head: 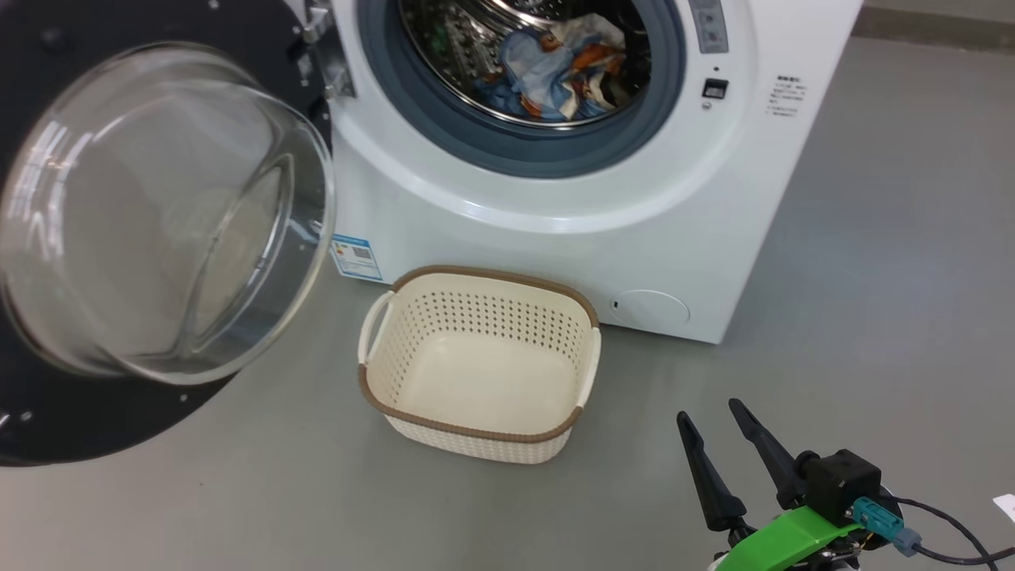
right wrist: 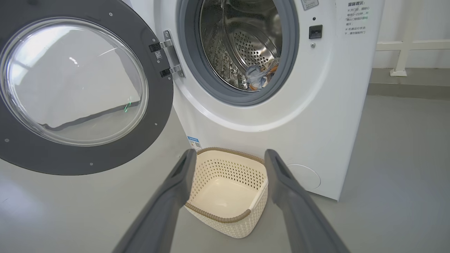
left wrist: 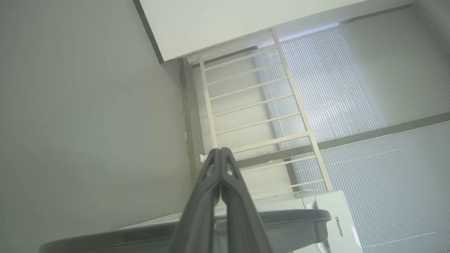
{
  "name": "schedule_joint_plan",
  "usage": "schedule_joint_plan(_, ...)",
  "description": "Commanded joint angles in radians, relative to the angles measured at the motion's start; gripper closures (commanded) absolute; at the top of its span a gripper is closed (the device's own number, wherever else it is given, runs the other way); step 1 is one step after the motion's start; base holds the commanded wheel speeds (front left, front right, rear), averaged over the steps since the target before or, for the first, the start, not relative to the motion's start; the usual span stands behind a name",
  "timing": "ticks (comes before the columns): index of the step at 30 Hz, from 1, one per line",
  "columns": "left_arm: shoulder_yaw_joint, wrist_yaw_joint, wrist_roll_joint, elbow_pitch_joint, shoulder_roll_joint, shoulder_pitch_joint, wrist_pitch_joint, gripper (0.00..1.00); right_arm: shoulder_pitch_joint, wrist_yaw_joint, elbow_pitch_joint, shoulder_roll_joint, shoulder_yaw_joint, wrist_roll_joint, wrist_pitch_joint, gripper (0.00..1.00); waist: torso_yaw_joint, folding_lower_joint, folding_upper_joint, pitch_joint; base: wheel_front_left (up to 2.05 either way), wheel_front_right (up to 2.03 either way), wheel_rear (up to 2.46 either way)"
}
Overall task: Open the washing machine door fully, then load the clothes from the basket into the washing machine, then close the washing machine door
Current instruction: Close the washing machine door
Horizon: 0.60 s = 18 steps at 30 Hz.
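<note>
The right tool [head: 707,410] hangs over the floor [head: 872,317] with its fingers spread wide, holding and touching nothing, near the empty basket [head: 476,317] that stands just before the washing machine [head: 555,238] — while the left tool [left wrist: 220,153] has its fingers pressed together on nothing, aimed at a white railing [left wrist: 253,105]. The clothes [head: 555,67] lie inside the steel drum [head: 452,47], and the washing machine door [head: 158,214] stands swung wide open, left of the opening. "Hisense" reads on a white panel [left wrist: 334,218] in the left wrist view — the blue label sticker [head: 354,255] and the small print [head: 787,97] beside the opening are too small to read.
</note>
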Motion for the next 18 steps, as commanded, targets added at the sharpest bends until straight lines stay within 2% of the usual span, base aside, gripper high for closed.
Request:
schedule_joint_plan(1, 0.026, -0.004, -0.015, -0.013, 0.067, -0.032, 0.009, 1.0, -0.037, 0.003, -0.021, -0.001, 0.029, -0.013, -0.005, 0.0, -0.031, -0.0001, 0.0, 0.027, 0.0, 0.0, 0.0)
schedule_joint_plan(18, 0.068, -0.012, -0.087, 0.047, 0.057, -0.031, 0.062, 1.0, -0.061, 0.003, -0.023, -0.011, 0.032, -0.012, -0.005, 0.0, -0.091, -0.0001, 0.0, 0.073, 0.0, 0.0, 0.0)
